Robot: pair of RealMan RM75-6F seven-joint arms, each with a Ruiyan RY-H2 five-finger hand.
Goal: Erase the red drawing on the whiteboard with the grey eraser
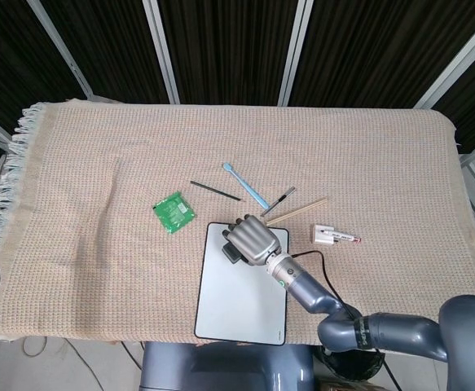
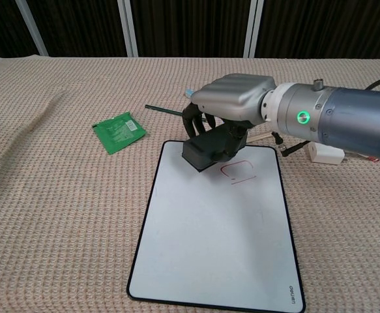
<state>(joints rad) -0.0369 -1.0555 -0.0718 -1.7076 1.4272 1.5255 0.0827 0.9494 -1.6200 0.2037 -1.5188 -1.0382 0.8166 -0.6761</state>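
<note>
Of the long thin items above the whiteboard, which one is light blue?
The light blue stick, lying diagonally between the dark pencil on its left and the black pen and pale wooden stick on its right.

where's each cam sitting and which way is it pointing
Head view: high above the near table edge, looking steeply down on the whole cloth; shows the right arm and right hand, plus a dark bit at the left edge.
Chest view: low at the near edge, facing across the table toward the dark panels; shows the right hand and forearm.
Shared: whiteboard, eraser, green packet.
</note>
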